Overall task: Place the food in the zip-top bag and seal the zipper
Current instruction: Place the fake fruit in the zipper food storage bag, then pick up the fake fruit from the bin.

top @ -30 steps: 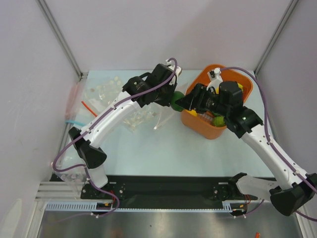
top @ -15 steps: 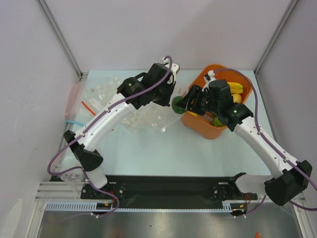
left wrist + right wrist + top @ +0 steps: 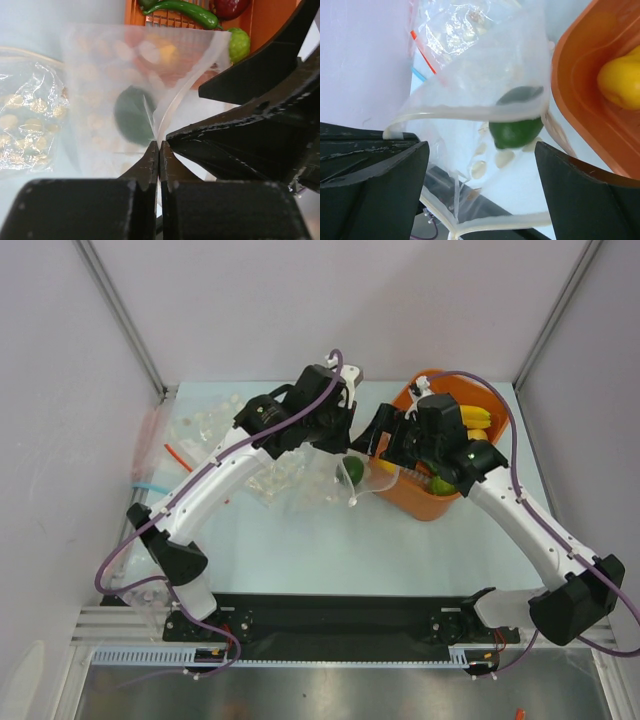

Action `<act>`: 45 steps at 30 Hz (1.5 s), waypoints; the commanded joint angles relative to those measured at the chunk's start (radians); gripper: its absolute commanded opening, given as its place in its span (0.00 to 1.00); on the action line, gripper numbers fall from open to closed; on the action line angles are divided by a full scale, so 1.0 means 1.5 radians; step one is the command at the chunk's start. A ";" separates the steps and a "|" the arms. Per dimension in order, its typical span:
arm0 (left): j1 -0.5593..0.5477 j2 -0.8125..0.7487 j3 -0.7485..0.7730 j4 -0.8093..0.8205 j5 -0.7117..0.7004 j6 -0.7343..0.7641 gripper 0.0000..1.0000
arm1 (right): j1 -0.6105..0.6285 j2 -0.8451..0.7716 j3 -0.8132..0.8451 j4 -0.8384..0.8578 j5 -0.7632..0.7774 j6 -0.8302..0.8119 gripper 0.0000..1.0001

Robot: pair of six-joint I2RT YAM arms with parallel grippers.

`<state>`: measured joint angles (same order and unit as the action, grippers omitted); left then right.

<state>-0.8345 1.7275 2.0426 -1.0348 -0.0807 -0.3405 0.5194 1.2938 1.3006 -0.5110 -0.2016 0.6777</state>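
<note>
The dotted zip-top bag [image 3: 305,480] hangs open beside the orange basket [image 3: 430,505]. My left gripper [image 3: 159,150] is shut on the bag's mouth edge [image 3: 345,440] and holds it up. A smooth dark green piece of food, which looks like the avocado [image 3: 515,131], lies loose inside the bag [image 3: 470,65], and shows as a green blob [image 3: 352,472] from above. My right gripper [image 3: 481,150] stands open just over the mouth, holding nothing [image 3: 373,447]. The zipper [image 3: 470,112] curves along the open mouth. A chili [image 3: 185,10], a dark red apple [image 3: 230,6], a lime [image 3: 239,44], a lemon [image 3: 620,82] and a banana [image 3: 478,418] lie in the basket.
Plain clear bags with red [image 3: 180,455] and blue [image 3: 148,485] strips lie crumpled at the table's left [image 3: 205,425]. The basket wall [image 3: 580,90] stands close to the right of my right gripper. White enclosure walls surround the table.
My right gripper has opened and let go of the green fruit, which now lies in the bag. Both grippers have shifted slightly, and the bag mouth is held wider.
</note>
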 commanded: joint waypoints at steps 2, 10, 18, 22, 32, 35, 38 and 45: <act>0.021 -0.029 0.013 0.010 0.024 -0.022 0.00 | 0.004 -0.010 0.063 -0.006 0.015 -0.030 0.93; 0.063 -0.054 -0.006 0.005 -0.007 0.004 0.00 | -0.073 -0.050 0.063 -0.011 0.055 -0.026 0.84; 0.074 -0.073 -0.028 0.000 -0.025 0.020 0.00 | -0.199 -0.023 0.024 0.013 0.099 0.007 0.83; 0.074 -0.075 -0.028 0.004 -0.025 0.030 0.00 | -0.232 0.043 0.024 0.032 0.114 0.032 0.87; 0.075 -0.077 -0.042 0.028 0.033 0.000 0.00 | -0.277 0.239 0.034 0.145 0.078 0.100 0.87; 0.075 -0.085 -0.055 0.037 0.033 0.000 0.00 | -0.279 0.307 0.059 0.177 0.078 0.106 0.88; 0.075 -0.086 -0.055 0.041 0.036 -0.001 0.01 | -0.279 0.361 0.097 0.190 0.067 0.116 0.88; 0.075 -0.081 -0.048 0.051 0.063 -0.011 0.00 | -0.279 0.493 0.182 0.190 0.056 0.157 0.88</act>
<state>-0.7277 1.6527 1.9556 -1.0019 -0.0170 -0.3401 0.1005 2.0048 1.4986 -0.2699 -0.1047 0.8688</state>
